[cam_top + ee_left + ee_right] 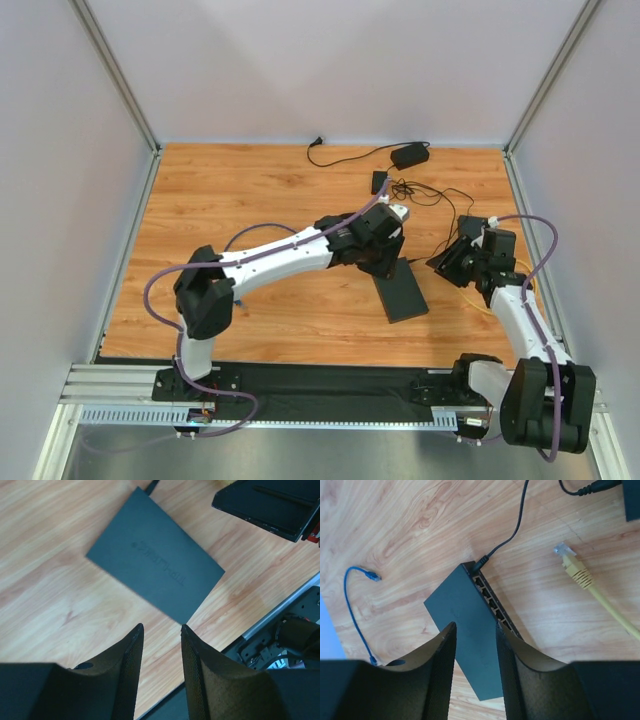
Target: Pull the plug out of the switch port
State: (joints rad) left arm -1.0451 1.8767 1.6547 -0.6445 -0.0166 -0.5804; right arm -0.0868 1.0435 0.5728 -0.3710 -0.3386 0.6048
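The switch [470, 630] lay right of the tabletop's centre, its far end under the left end effector, its long axis running near-to-far. Both end effectors were seen open, empty. The black plug [481, 563] sat at the far port corner; the yellow cable [580, 572] lay unplugged nearby.

A warm orange wood-grain laminate tabletop [250, 190] sits enclosed by plain pale grey wall panels [330, 60] with aluminium corner posts [115, 70]; a black mat strip [330, 382] lines its near edge.
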